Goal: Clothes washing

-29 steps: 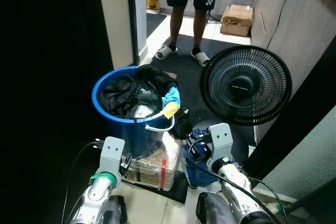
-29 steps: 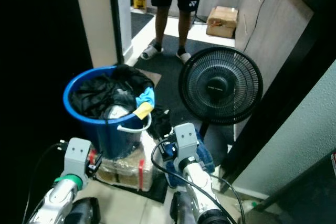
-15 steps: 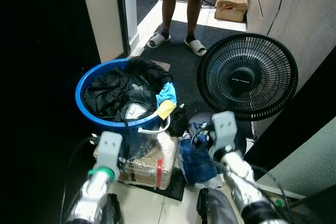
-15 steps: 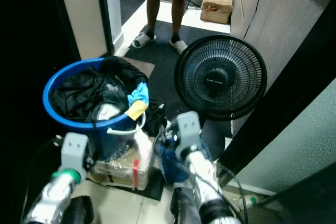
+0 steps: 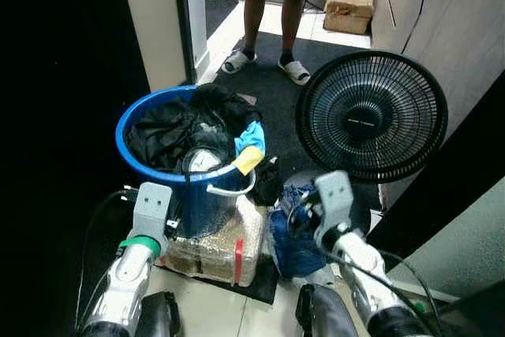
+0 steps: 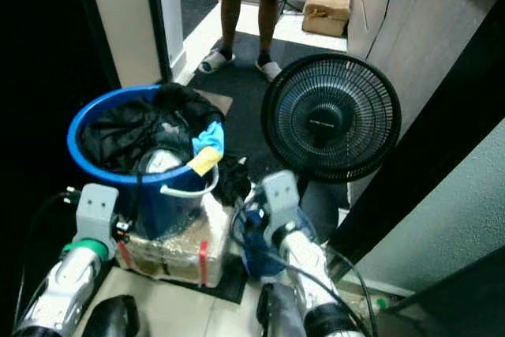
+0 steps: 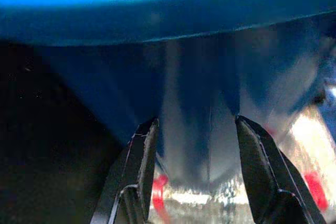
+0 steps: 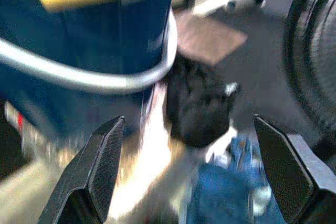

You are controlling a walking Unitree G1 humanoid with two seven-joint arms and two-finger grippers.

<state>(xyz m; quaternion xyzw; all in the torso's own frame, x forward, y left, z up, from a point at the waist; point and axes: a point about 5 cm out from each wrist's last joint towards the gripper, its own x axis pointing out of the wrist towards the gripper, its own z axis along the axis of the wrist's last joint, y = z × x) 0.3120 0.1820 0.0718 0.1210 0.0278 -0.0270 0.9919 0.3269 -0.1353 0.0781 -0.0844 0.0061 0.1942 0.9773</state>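
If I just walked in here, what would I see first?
Probably the big blue bucket heaped with dark clothes, sitting on a plastic-wrapped bundle on the floor right in front of the robot. Beside it, to the robot's right, stands a round black fan. Behind both, a person in shorts and sandals stands on a dark mat.

Pale tile floor (image 5: 213,305) in front, dark mat (image 5: 272,96) further back. A plastic-wrapped package (image 5: 213,246) with red strap sits on a dark mat edge on the floor; the blue bucket (image 5: 150,167) stands on top of it. Blue denim cloth (image 5: 293,230) lies on the floor just beside the package, a black garment (image 5: 268,183) near it. Black fan (image 5: 371,116) stands on the floor on the right. Cardboard box (image 5: 351,7) far back; a person's sandalled feet (image 5: 268,65) on the mat.
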